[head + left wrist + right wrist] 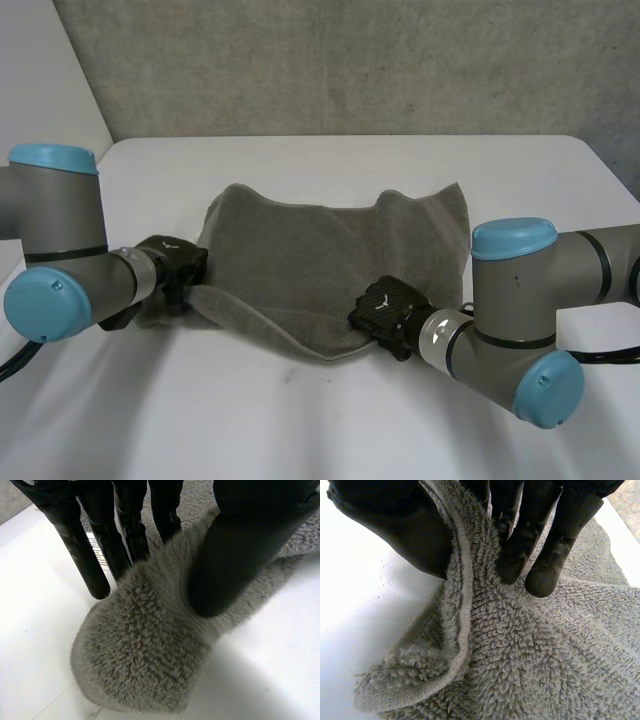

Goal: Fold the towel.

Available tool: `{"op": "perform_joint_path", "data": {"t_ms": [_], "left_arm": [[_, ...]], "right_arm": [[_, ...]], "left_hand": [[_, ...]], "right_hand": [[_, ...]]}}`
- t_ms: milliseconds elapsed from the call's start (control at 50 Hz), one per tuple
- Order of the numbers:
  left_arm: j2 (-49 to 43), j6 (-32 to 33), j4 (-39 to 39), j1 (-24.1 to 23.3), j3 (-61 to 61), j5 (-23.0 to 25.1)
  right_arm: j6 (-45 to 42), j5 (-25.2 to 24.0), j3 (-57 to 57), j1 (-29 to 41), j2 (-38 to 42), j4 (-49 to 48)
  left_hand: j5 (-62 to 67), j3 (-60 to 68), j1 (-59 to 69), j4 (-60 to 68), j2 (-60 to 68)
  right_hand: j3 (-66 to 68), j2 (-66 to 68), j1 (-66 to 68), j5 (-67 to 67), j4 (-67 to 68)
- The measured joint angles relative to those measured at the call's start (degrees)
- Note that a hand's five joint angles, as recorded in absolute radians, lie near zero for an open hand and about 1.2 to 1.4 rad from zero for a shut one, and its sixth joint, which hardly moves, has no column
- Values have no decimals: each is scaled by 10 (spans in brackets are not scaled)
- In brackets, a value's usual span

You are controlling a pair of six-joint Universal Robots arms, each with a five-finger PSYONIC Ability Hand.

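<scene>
Head view: the towel (320,260) lies rumpled on the table (300,420), with the left hand (170,262) and right hand (385,312) each at a near corner. Left wrist view: fingers and thumb pinch its corner. Right wrist view: fingers and thumb pinch its hem.

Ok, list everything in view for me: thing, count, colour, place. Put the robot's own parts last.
towel: one, grey, rumpled in the middle of the table, near edge lifted at both ends
table: one, white, under the towel
wall: one, grey, behind the table's far edge
left arm: one, grey with light-blue caps, left of the towel
right arm: one, grey with light-blue caps, right of the towel
left robot hand: one, black, pinching the towel's near left corner between thumb and fingers
right robot hand: one, black, pinching the towel's hemmed near edge towards its right end
</scene>
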Motion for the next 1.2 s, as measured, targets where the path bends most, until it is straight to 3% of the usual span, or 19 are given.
{"op": "perform_joint_path", "data": {"t_ms": [100, 240, 300, 340, 520, 640, 740, 840, 880, 1020, 1060, 1100, 1200], "left_arm": [[28, -4, -1, 0, -17, 0], [97, -8, 7, 3, -67, 2], [128, -10, 27, 12, -96, 2], [149, -13, 43, 20, -116, 1], [185, -50, 80, 41, -155, 2], [198, -85, 89, 60, -155, 3], [209, -106, 94, 73, -156, 5], [216, -121, 97, 74, -165, 7], [218, -124, 98, 73, -169, 8], [228, -133, 101, 62, -182, 9], [235, -134, 103, 57, -186, 9], [238, -134, 103, 55, -188, 9], [245, -134, 104, 53, -195, 9]], "right_arm": [[4, 2, -2, 0, 2, -3], [27, 16, -8, -4, 0, -5], [79, 29, -12, -7, -3, -5], [141, 36, -13, -11, -7, -6], [342, 47, 11, -42, -24, -34], [375, 51, 44, -63, -42, -71], [377, 52, 66, -77, -57, -85], [376, 52, 81, -85, -68, -89], [375, 52, 84, -86, -73, -89], [340, 48, 80, -84, -126, -92], [292, 47, 72, -80, -147, -79], [251, 48, 67, -77, -156, -63], [134, 58, 55, -71, -159, -1]], "left_hand": [[103, 108, 96, 107, 104], [126, 136, 115, 136, 132], [128, 138, 115, 139, 134], [128, 138, 115, 139, 134], [130, 139, 118, 139, 135], [130, 139, 118, 139, 135], [130, 140, 118, 139, 135], [130, 140, 120, 140, 135], [131, 140, 120, 140, 135], [133, 140, 123, 140, 135], [133, 140, 124, 140, 135], [134, 140, 124, 140, 135], [135, 140, 124, 140, 135]], "right_hand": [[3, 0, 0, 1, 0], [-40, -42, -41, -35, -34], [-271, -254, -267, -275, -266], [-345, -306, -318, -359, -345], [-362, -334, -360, -388, -368], [-361, -334, -357, -375, -364], [-307, -291, -300, -317, -306], [-75, -38, -49, -69, -66], [-35, 4, -4, -27, -21], [-23, 6, 0, -16, -6], [-23, 6, 0, -16, -6], [-36, -16, -28, -41, -32], [-413, -397, -411, -435, -413]]}}
